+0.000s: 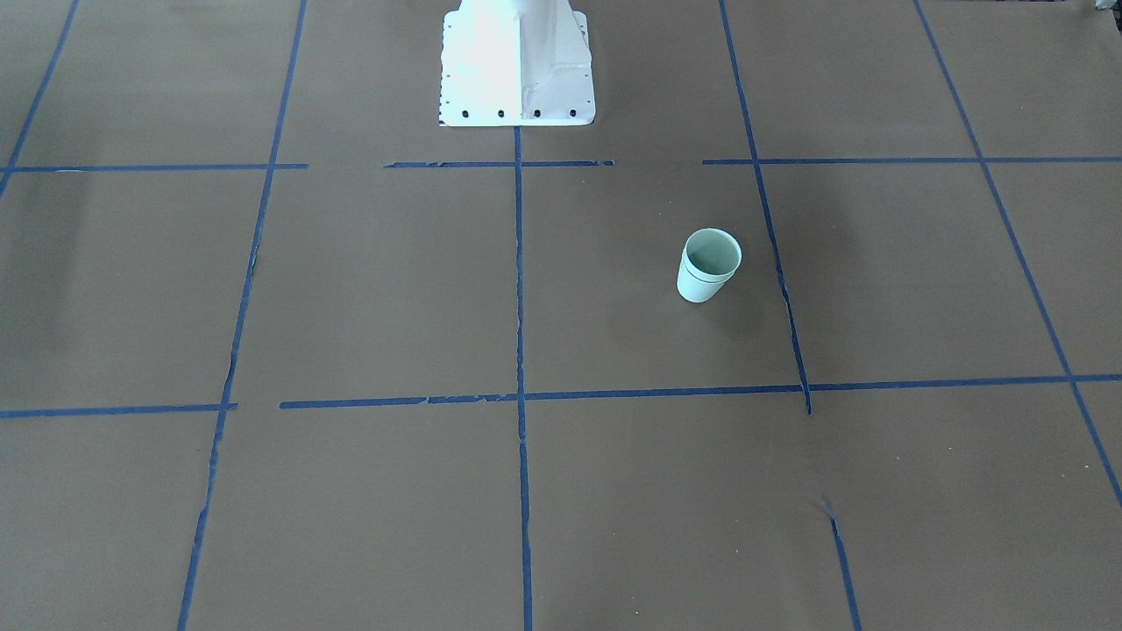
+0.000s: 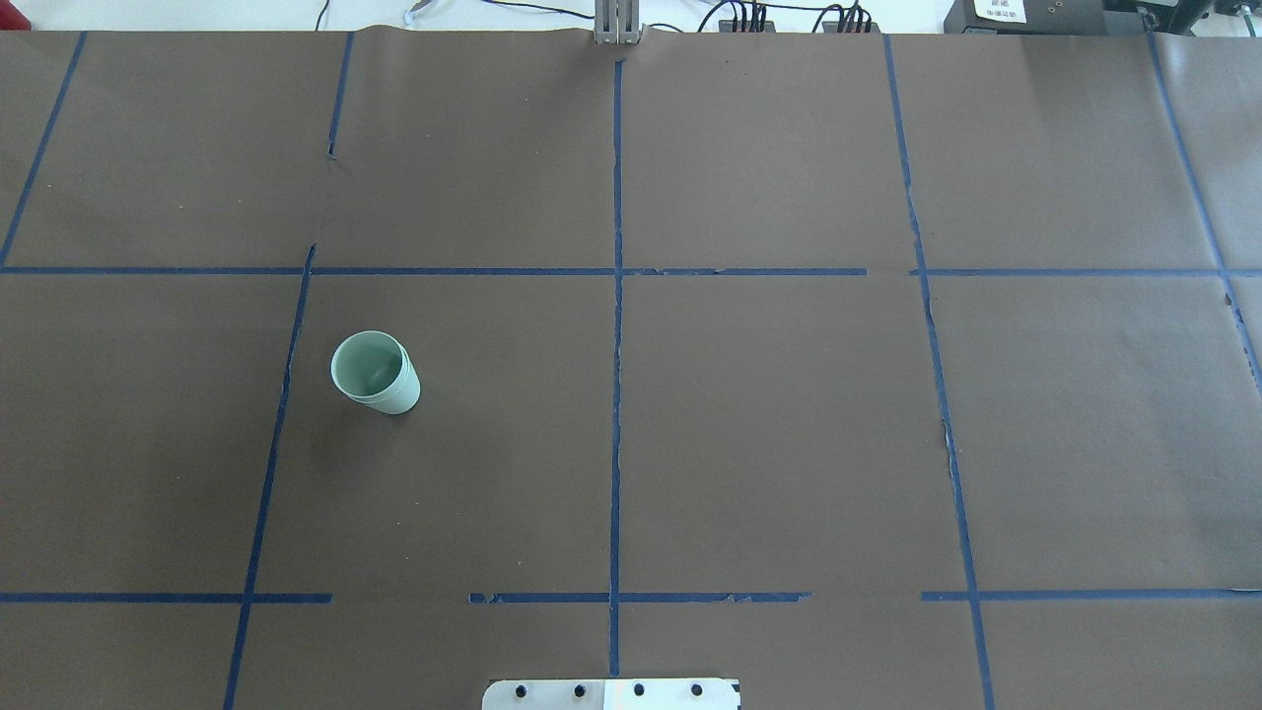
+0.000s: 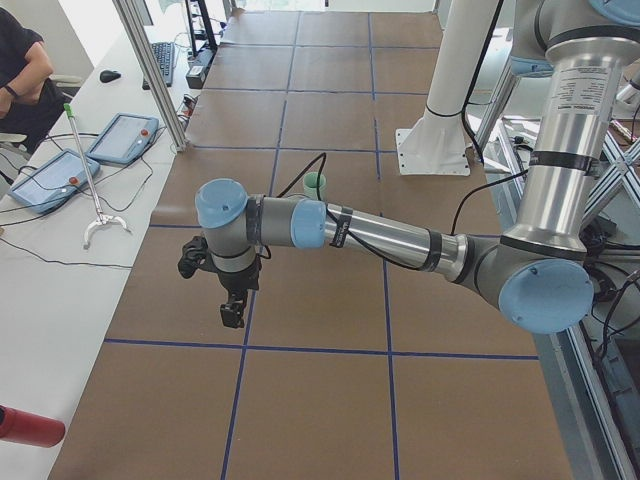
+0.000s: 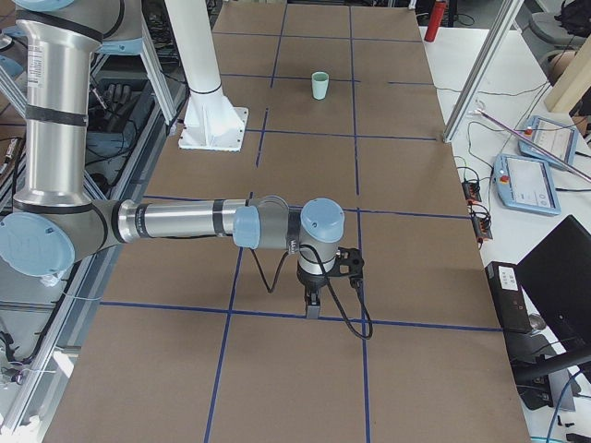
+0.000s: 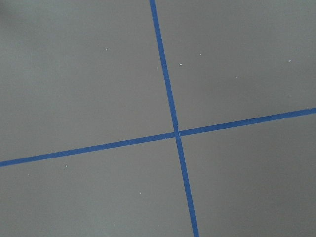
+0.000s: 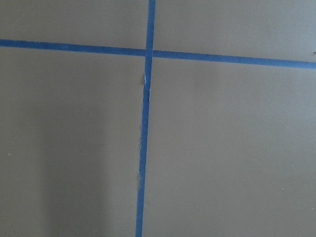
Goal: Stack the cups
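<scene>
The two pale mint-green cups [image 1: 708, 265] stand upright as one nested stack on the brown table, one rim just above the other. The stack also shows in the overhead view [image 2: 375, 373], in the left side view [image 3: 315, 184] and far off in the right side view [image 4: 319, 85]. My left gripper [image 3: 232, 318] hangs above the table, well short of the cups; I cannot tell if it is open or shut. My right gripper [image 4: 312, 312] hangs over a tape line far from the cups; its state is also unclear. Both wrist views show only paper and blue tape.
The white robot pedestal [image 1: 517, 70] stands at the table's robot side. Blue tape lines [image 2: 616, 394] grid the brown paper. Teach pendants [image 3: 125, 135], a grabber stick [image 3: 95, 200] and an operator [image 3: 20, 70] are beside the table. A red cylinder [image 3: 25, 428] lies near the side bench.
</scene>
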Controlling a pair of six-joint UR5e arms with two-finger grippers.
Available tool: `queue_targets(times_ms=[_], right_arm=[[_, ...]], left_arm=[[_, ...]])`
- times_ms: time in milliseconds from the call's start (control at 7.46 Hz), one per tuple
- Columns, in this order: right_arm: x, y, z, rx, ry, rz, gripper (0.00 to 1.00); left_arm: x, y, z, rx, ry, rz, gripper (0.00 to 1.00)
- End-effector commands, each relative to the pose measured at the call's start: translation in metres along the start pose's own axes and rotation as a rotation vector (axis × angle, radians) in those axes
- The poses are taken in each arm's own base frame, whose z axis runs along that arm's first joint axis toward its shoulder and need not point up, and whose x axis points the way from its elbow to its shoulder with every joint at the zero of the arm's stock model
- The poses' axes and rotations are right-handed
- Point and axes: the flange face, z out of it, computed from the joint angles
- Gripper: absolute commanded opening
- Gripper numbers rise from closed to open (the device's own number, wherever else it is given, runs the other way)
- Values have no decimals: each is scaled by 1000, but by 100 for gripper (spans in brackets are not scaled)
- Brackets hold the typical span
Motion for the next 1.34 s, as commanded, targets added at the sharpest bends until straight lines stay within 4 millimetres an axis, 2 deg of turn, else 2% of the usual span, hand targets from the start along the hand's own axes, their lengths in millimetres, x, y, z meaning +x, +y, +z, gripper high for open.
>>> queue_targets(times_ms=[0,268,402,670,1206], right_arm=[[0,0,0,-1,0,1,100],[0,0,0,0,0,0,100],[0,0,0,0,0,0,100],[0,0,0,-1,0,1,100],[0,0,0,-1,0,1,100]], left_arm=[[-17,7,20,-35,37,-34,100],[-37,9,44,-51,43,-54,100],[-44,19,59,-52,81,-64,100],[-50,30,73,-43,108,-61,100],[-45,27,66,-36,103,-128,100]])
